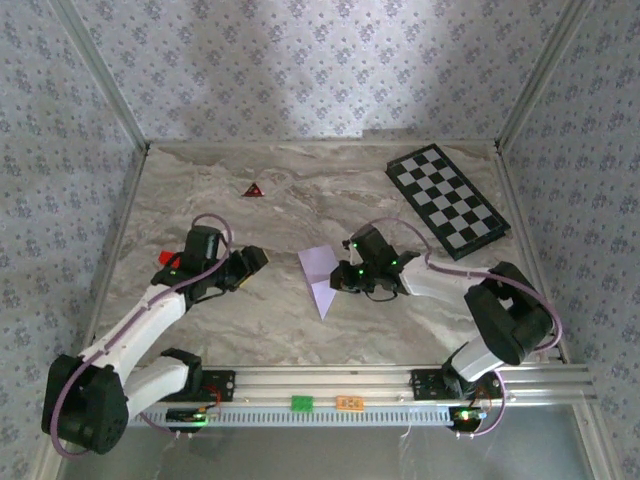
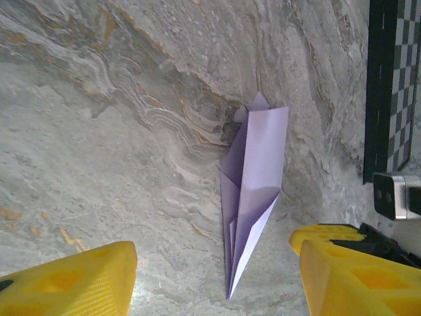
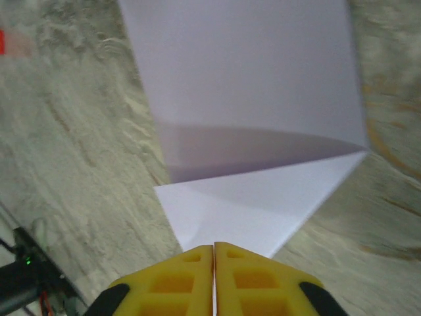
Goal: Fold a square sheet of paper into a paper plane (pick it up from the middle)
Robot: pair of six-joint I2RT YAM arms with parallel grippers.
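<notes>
Tabletop, grey-and-tan marbled surface (image 1: 200, 200): bears everything listed. Board, flat black-and-white checkered panel (image 1: 447, 200): far right corner, well apart from the paper. Paper plane, pale lilac pointed dart with centre crease (image 1: 320, 270) (image 2: 256, 171) (image 3: 250, 99): lies near the table's middle, nose toward the near edge, between my two grippers. Left gripper (image 1: 255, 262) (image 2: 214, 247): my yellow fingers (image 2: 72, 283) spread wide, empty, apart from the plane. Right gripper (image 1: 338, 278) (image 3: 214, 253): fingers pressed together, tips at the plane's edge; I cannot tell whether paper is caught. Triangle, small dark red (image 1: 253, 190): far side, left of centre.
</notes>
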